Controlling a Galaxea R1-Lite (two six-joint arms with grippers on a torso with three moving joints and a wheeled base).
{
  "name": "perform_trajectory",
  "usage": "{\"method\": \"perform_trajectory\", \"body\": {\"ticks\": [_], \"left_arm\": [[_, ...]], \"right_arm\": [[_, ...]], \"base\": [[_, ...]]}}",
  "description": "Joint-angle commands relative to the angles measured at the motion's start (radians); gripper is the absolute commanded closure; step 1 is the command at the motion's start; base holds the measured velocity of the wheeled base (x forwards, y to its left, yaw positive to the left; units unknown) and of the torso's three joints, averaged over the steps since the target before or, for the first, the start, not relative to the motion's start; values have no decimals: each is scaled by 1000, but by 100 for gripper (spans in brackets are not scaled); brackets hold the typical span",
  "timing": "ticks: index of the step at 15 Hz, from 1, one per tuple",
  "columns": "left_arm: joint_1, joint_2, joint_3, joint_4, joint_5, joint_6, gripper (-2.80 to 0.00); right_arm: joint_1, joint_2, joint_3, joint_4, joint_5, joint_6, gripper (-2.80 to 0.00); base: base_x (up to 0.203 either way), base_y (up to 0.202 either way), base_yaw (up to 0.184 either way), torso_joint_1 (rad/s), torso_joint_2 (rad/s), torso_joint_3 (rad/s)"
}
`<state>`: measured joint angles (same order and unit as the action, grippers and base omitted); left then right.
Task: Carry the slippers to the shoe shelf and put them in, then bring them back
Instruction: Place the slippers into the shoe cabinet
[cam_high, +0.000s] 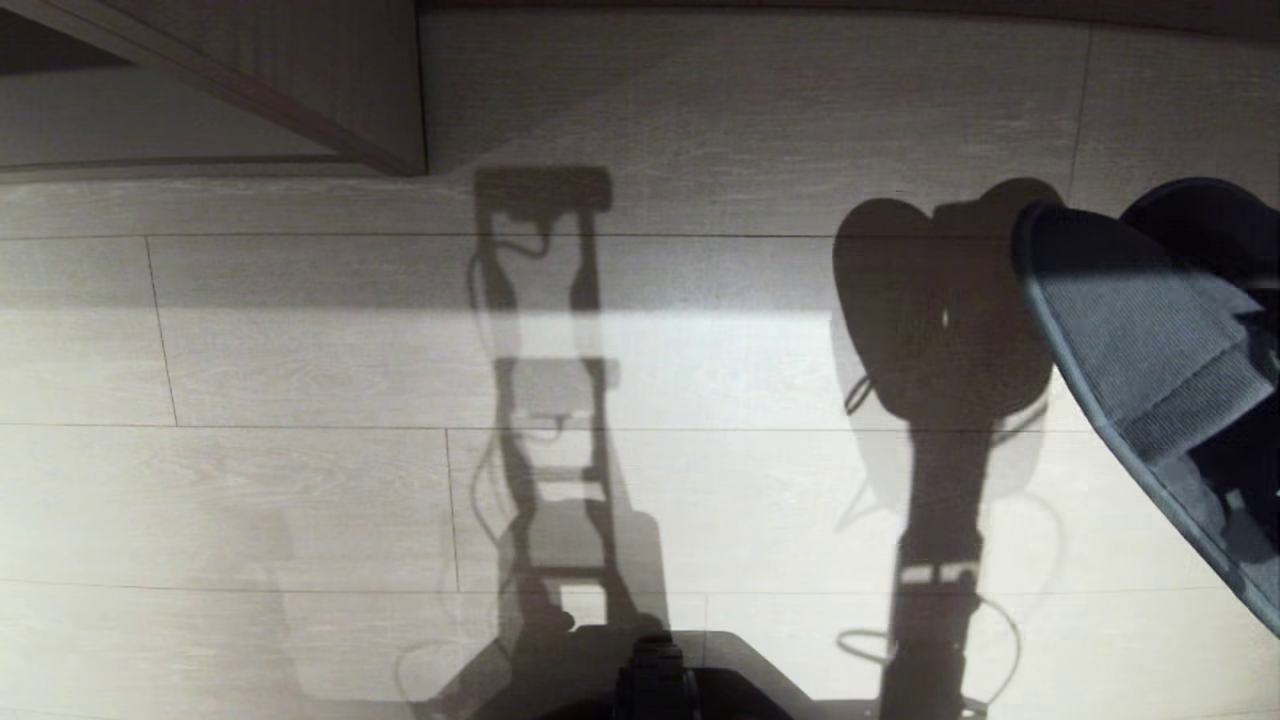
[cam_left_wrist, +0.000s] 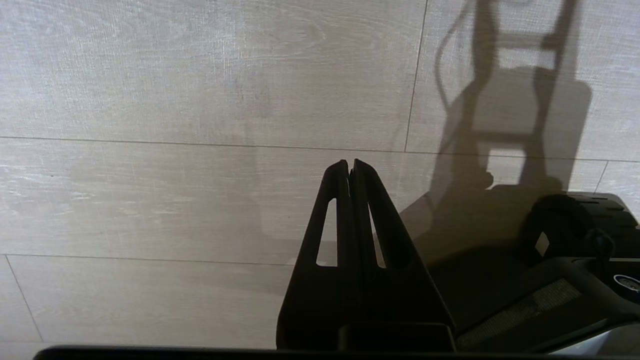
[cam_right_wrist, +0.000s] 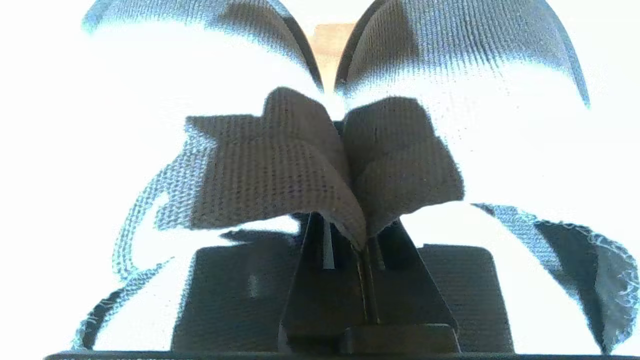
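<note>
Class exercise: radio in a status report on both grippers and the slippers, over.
Right gripper shut on slippers, both bands pinched, pair held off the floor. Left gripper shut, empty, parked higher. Nothing in the way.

Home interior (likely): pale wood-plank floor (cam_high: 300, 350), wood-grain furniture panel (cam_high: 340, 80).

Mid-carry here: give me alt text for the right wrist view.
The right gripper is shut on the bands of both slippers, pinched together, their soles fanning out to either side. Glare whites out most of the background.
</note>
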<state>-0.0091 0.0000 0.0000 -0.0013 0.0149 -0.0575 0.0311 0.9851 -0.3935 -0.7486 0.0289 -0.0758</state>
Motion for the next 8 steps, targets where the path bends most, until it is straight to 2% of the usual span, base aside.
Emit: {"method": "perform_trajectory", "body": {"ticks": [1,8], "left_arm": [[0,0,0,0,0,-1,0],[0,0,0,0,0,-1,0]], "right_arm": [[-1,-159,68,43,4,-2,0],[-2,-608,160,426,32,-25,0]], "base": [[0,0,0,0,0,0],[0,0,0,0,0,0]]}}
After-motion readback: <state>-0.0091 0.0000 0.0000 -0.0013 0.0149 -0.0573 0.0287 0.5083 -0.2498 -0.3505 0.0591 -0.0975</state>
